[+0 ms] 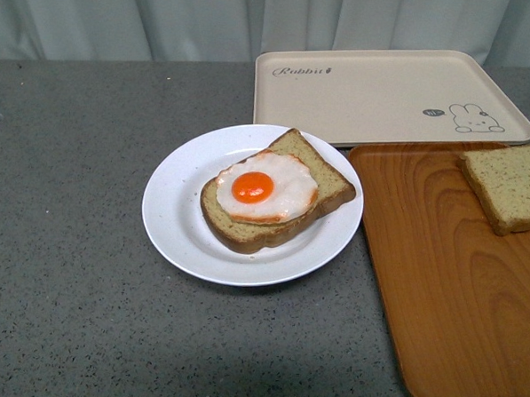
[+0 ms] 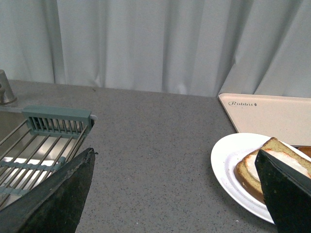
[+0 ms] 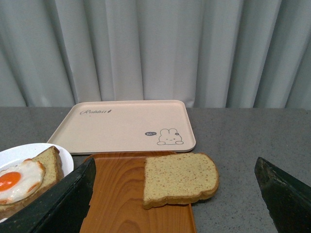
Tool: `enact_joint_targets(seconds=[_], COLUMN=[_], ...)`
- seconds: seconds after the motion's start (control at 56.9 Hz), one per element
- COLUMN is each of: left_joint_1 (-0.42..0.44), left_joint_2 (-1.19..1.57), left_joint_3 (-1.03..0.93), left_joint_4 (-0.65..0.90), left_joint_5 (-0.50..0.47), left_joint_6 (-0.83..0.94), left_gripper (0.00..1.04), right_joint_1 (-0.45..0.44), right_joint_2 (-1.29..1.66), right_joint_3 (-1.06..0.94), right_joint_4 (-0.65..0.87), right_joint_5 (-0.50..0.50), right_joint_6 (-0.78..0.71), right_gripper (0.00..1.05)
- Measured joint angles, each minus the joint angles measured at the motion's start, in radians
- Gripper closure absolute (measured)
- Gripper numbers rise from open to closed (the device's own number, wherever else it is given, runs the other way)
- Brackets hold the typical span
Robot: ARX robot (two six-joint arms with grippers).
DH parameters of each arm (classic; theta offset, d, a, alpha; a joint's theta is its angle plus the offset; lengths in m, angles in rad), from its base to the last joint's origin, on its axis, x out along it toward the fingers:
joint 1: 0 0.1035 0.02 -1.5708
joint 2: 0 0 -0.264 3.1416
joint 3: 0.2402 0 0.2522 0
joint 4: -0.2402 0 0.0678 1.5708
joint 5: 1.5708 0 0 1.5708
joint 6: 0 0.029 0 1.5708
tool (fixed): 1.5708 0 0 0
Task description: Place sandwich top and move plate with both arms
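The white plate (image 1: 173,225) sits mid-counter and bears a bread slice with a fried egg (image 1: 265,191). The plain sandwich top (image 1: 509,186) lies on the wooden tray (image 1: 447,278) at the right; in the right wrist view the sandwich top (image 3: 180,178) overhangs the tray's right edge. No arm shows in the front view. My left gripper (image 2: 175,194) is open over bare counter, the plate (image 2: 228,160) by its right finger. My right gripper (image 3: 175,194) is open and empty, with the sandwich top between its spread fingers and a little ahead.
A cream rabbit-print tray (image 1: 375,95) lies behind the plate and the wooden tray. A sink with a green-grey rack (image 2: 43,141) is at the far left. Pale curtains hang along the back. Grey counter (image 1: 70,218) surrounds the plate.
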Motion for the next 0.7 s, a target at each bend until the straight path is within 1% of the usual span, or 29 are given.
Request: enact_joint_targets(seconds=[0.702], left_joint_1=[0.0], left_joint_2=[0.0], left_joint_3=[0.0], left_joint_4=[0.0], left_joint_5=[0.0], left_joint_6=[0.0], left_gripper=[0.06], right_joint_1=[0.0], right_joint_2=[0.0], right_joint_3=[0.0], right_joint_4=[0.0], right_joint_5=[0.0], right_joint_6=[0.0], right_gripper=[0.09])
